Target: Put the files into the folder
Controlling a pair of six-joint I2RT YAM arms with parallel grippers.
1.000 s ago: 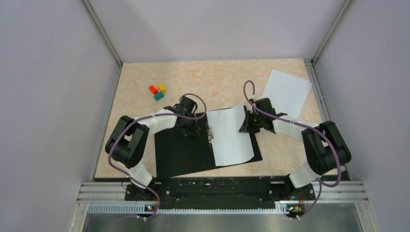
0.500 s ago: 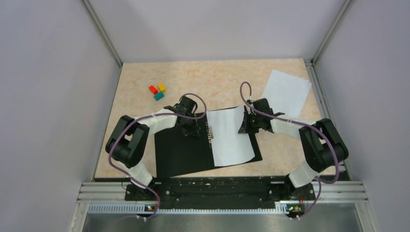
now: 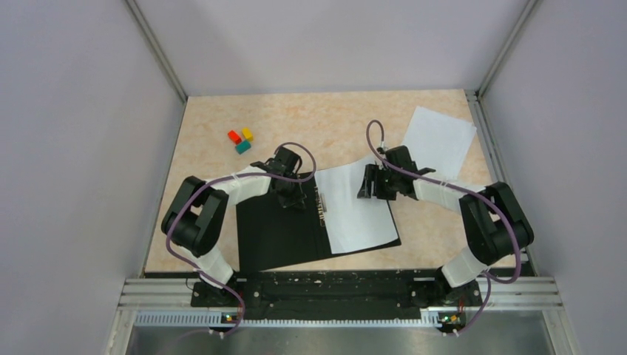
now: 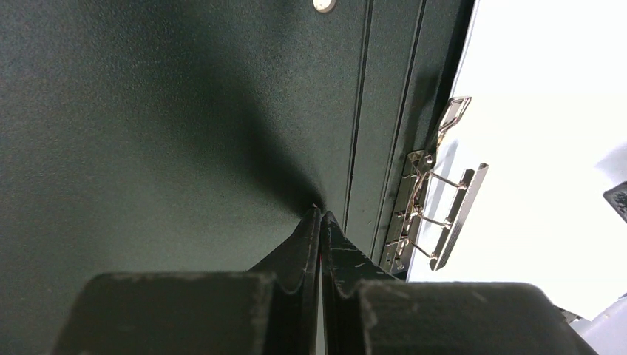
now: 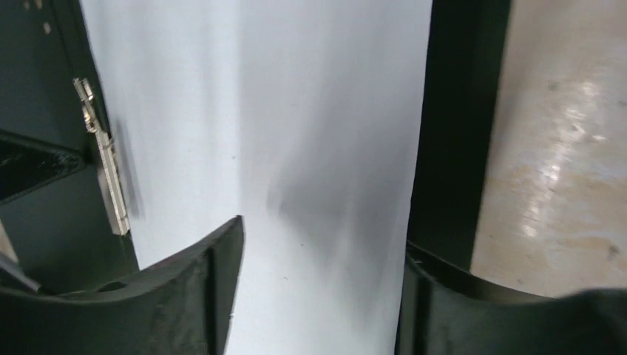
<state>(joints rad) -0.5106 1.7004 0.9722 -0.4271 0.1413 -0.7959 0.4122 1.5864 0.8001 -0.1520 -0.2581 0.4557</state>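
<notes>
Folder lies open on worktop, black inside up. Sheet 1 rests on folder's R half, just beside metal clip. Sheet 2 lies at far R of worktop, well apart from folder.

L jaws: closed, tips down on folder's L half near spine. R jaws: open over far R part of sheet 1, nothing gripped.

L wrist view: clip's wire loops, bar, one rivet.
R wrist view: sheet 1 seen betw. jaws, black folder margin to its R.
Top view only: three small blocks, red/yellow/teal, far L.
</notes>
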